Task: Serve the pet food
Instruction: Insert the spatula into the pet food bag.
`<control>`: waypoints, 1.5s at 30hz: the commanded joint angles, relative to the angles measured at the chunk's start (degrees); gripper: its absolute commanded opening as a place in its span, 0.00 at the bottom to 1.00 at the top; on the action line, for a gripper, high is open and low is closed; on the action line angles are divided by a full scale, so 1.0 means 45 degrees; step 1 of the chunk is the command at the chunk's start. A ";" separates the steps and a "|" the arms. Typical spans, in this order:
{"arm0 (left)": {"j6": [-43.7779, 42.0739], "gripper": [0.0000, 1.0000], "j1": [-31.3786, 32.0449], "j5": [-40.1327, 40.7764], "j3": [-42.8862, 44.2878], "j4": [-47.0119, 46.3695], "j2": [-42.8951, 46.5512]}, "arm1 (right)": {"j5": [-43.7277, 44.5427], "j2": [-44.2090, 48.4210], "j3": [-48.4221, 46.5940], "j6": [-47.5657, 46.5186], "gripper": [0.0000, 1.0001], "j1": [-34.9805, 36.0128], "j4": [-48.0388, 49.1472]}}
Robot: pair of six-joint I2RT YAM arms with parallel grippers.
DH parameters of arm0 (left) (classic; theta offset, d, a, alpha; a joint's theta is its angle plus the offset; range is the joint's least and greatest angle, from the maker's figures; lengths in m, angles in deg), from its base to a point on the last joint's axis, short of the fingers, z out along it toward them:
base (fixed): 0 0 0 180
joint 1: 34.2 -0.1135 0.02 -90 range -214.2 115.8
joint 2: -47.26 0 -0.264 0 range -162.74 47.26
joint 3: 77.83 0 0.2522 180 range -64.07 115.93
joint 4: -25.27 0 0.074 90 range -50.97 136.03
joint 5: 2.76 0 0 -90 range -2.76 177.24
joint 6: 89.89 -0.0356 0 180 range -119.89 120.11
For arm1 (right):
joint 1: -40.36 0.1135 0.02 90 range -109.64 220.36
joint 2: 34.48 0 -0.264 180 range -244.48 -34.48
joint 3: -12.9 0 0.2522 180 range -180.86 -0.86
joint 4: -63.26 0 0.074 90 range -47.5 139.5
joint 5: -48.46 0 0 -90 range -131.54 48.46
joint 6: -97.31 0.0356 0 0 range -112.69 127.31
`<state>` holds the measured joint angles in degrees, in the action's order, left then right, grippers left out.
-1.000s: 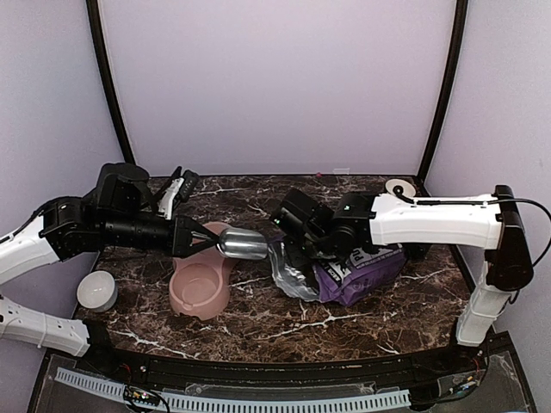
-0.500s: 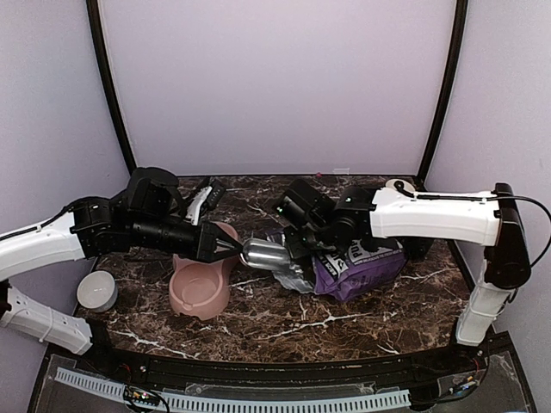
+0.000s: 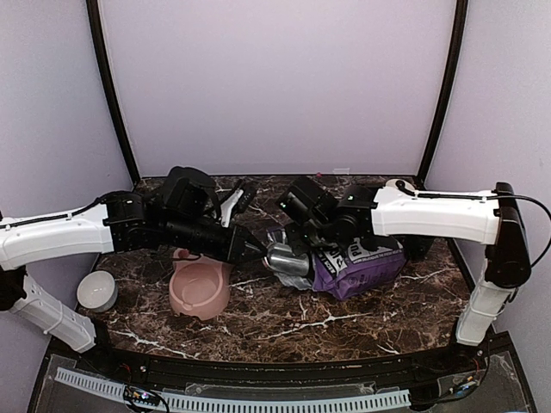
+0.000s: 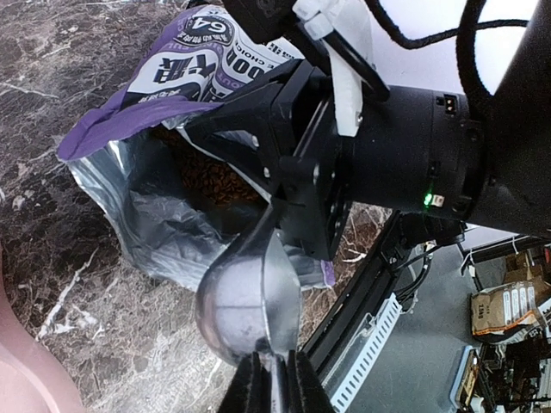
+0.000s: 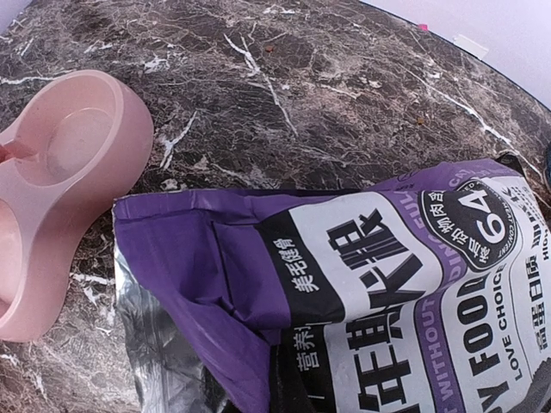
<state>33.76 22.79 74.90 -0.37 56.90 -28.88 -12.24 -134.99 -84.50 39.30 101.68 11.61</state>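
Note:
The pet food (image 4: 211,176) shows as brown kibble inside the open mouth of the purple-and-white bag (image 3: 362,267) (image 4: 198,52) (image 5: 387,284), which lies on its side. My left gripper (image 3: 250,249) (image 4: 274,372) is shut on the handle of a metal scoop (image 3: 282,256) (image 4: 245,297). The scoop's front end sits at the bag's silver-lined opening. My right gripper (image 3: 303,234) (image 5: 297,379) is shut on the bag's upper lip and holds the mouth open. The pink double bowl (image 3: 200,284) (image 5: 60,172) stands left of the bag.
A small white bowl (image 3: 96,290) sits at the table's left edge. A white tape roll (image 3: 399,187) lies at the back right. The two arms meet closely over the bag mouth, and the right arm's black wrist (image 4: 413,146) hangs just above the scoop.
My left arm has carried the scoop rightward, from above the pink bowl to the bag's mouth. The right gripper has kept its hold on the bag's lip.

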 commanded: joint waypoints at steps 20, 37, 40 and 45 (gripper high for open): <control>-0.0575 0.00 0.0635 0.3884 0.3571 0.2120 -0.4733 | 0.0617 0.0870 0.0126 -0.0248 0.00 -0.0326 0.0545; 0.1006 0.00 0.0757 0.4815 0.1532 0.2086 -0.4562 | -0.0386 0.1026 0.1386 0.0427 0.00 -0.0326 0.1110; 0.1637 0.00 0.0752 0.4451 0.1196 0.1223 -0.4607 | -0.0450 0.0985 0.1441 0.0698 0.00 -0.0308 0.1252; 0.2678 0.00 0.0753 0.3821 0.0440 -0.0519 -0.4638 | -0.0473 0.1062 0.1882 0.1218 0.00 -0.0308 0.1511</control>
<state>41.43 26.44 94.51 5.51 54.76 -50.10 -16.22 -131.45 -77.75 41.74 101.09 18.93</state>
